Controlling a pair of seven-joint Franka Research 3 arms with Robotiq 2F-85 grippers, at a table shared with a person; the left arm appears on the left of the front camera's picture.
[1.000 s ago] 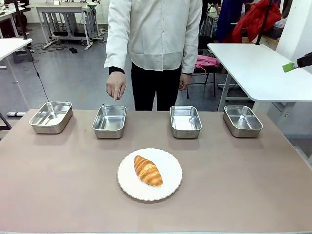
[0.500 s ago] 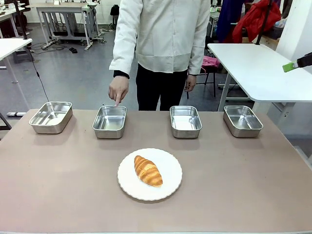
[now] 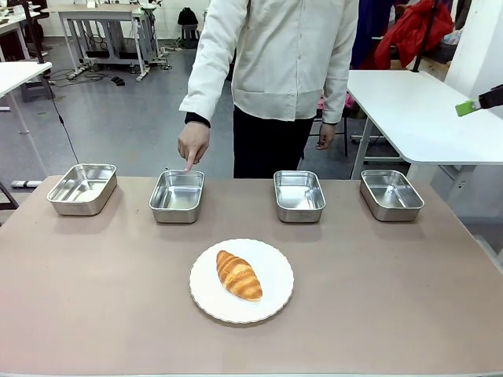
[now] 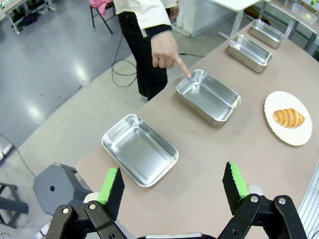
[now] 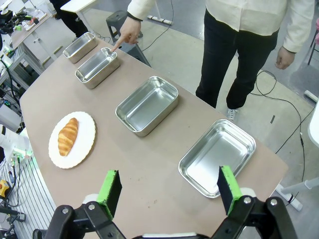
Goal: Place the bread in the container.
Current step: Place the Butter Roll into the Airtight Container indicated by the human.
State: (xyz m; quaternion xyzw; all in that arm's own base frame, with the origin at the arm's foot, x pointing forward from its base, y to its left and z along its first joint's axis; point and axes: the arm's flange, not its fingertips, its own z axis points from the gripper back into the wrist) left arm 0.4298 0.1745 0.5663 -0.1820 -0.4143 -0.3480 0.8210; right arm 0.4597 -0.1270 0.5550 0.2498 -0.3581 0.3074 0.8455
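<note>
The bread (image 3: 238, 275), a golden-brown croissant, lies on a round white plate (image 3: 275, 259) at the table's middle front. Several steel pans line the far edge. A person's hand (image 3: 192, 145) points an index finger down at the far rim of the container (image 3: 177, 195), second from the left. The left wrist view shows that container (image 4: 209, 95), the pointing hand (image 4: 167, 52) and the bread (image 4: 288, 118) far off. My left gripper (image 4: 173, 184) is open and holds nothing, high above the table's left end. My right gripper (image 5: 169, 188) is open too, above the right end.
Other identical pans stand at the far left (image 3: 82, 188), right of centre (image 3: 299, 195) and far right (image 3: 391, 194). A green-padded finger (image 3: 467, 107) pokes in at the upper right edge. A white table (image 3: 416, 102) stands behind on the right.
The person has shifted to the right and leaned in, and the hand has extended its index finger down onto the second pan's far rim. Bread, plate and pans have not moved.
</note>
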